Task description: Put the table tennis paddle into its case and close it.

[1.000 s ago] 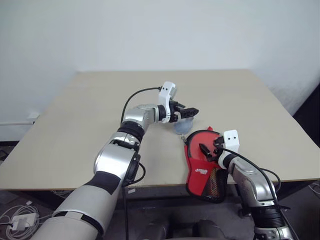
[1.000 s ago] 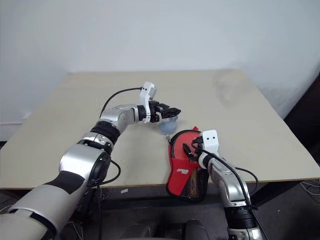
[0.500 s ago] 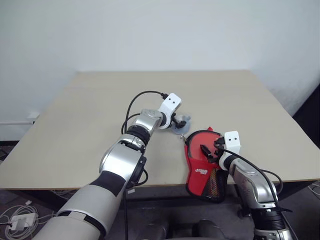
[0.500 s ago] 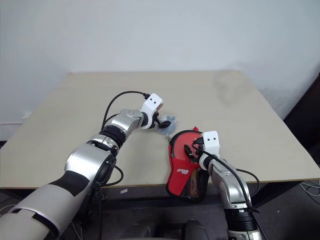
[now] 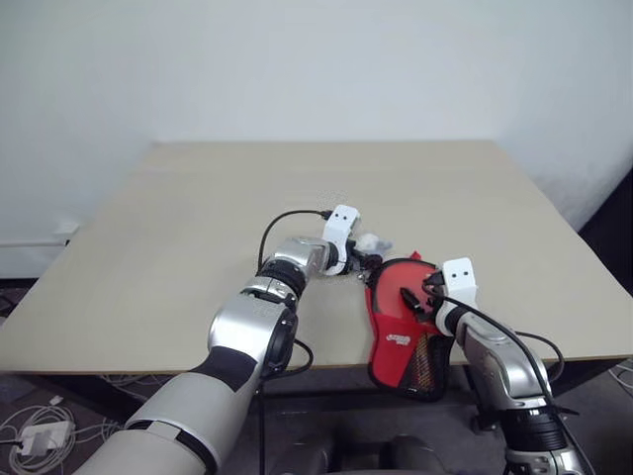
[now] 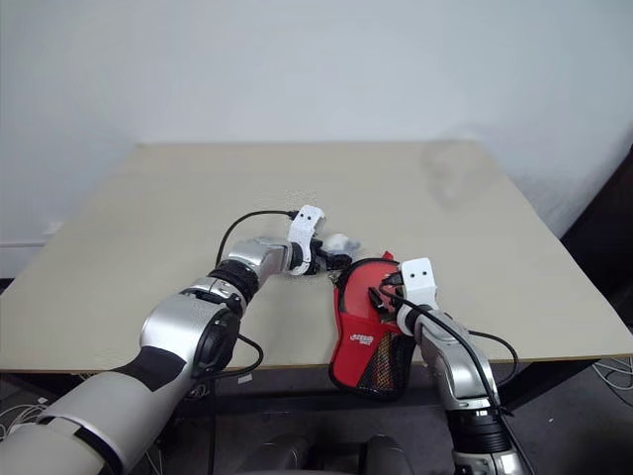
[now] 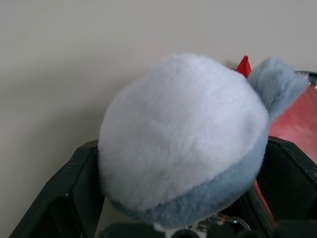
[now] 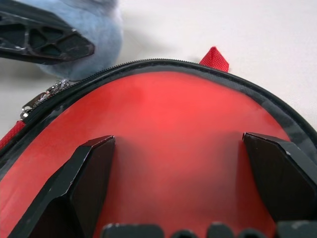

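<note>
The case (image 5: 401, 327) lies at the table's (image 5: 198, 228) near edge, towards its right corner, its tail overhanging; I judge the paddle is inside, though I cannot see it; closing is the step in hand; my left gripper (image 7: 178, 198) stands apart around the fluffy charm (image 7: 183, 134); my right gripper (image 8: 178, 188), fingers apart, rests over the red face; next I must pinch the charm and draw the zip (image 8: 44, 96) round.

The light is soft and even, with only weak shadows on the table (image 5: 178, 228). In the left wrist view the grey fluffy charm (image 7: 183, 134) is near and out of focus.
</note>
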You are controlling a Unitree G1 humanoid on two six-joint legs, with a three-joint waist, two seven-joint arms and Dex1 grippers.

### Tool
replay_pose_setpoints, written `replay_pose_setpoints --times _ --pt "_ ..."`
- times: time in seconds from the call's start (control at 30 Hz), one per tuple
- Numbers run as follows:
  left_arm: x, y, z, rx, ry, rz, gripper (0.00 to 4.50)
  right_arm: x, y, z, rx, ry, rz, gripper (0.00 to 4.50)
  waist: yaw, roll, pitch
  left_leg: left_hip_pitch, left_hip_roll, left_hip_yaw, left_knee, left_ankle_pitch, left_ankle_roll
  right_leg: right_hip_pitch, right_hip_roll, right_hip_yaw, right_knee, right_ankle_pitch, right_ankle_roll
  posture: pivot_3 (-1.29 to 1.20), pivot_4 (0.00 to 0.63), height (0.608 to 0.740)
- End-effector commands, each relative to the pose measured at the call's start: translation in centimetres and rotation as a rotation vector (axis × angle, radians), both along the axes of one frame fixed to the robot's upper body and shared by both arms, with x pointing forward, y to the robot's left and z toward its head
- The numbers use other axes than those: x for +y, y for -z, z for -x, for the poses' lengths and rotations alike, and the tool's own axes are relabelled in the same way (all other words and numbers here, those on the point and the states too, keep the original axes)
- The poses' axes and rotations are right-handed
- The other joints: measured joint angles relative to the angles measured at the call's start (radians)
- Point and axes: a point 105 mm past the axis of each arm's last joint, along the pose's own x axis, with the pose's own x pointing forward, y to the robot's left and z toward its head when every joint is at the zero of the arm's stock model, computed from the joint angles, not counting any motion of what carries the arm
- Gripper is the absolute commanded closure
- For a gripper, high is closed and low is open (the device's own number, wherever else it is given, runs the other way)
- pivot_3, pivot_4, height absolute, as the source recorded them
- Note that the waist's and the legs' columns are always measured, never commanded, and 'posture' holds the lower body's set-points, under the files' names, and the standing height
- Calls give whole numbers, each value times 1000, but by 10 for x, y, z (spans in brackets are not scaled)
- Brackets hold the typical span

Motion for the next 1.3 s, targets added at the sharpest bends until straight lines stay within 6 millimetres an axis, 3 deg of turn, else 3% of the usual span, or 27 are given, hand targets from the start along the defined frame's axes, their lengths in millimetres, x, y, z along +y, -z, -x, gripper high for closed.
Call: replay_pose_setpoints --times 0.03,0.07,0.17,0.4,0.5,0.57,0.87,1.3 --pt "-5 -4 -2 -16 -7 6 58 -12 9 1 48 42 32 0 0 0 0 0 0 0 0 0 0 0 0 0 0 0 0 0 0 740" --pt "-5 -4 -2 -27 -4 -1 58 -13 9 1 47 43 33 0 0 0 0 0 0 0 0 0 0 0 0 0 0 0 0 0 0 740" --pt "-7 -7 -3 -36 -9 21 669 -14 10 2 54 45 34 0 0 0 0 0 0 -1 0 0 0 0 0 0 0 0 0 0 0 740" --pt "-14 -18 -6 -62 -2 80 2957 -3 24 12 170 -4 -4 0 0 0 0 0 0 -1 0 0 0 1 0 -1 0 0 0 0 0 740" --pt "-16 -23 -9 -97 -4 63 3789 3 32 17 208 -45 12 642 0 -1 -1 0 0 -1 0 0 0 1 0 -1 0 0 0 0 0 740" --pt "-15 -25 -10 -109 -13 56 4121 4 33 16 216 -39 1 1300 -1 -2 -1 1 0 -1 0 0 0 1 0 -1 0 0 0 0 0 740" --pt "-16 -35 -20 -187 -76 13 4205 13 35 22 295 -93 -63 1314 0 -4 -3 13 0 -1 -3 -2 1 12 0 -1 -3 -1 1 0 0 740" --pt "-67 -72 -18 -302 -63 42 4206 12 36 25 299 -102 -28 1314 0 -5 -3 12 0 -1 -3 -2 1 12 -1 -1 -3 -3 6 0 0 740"
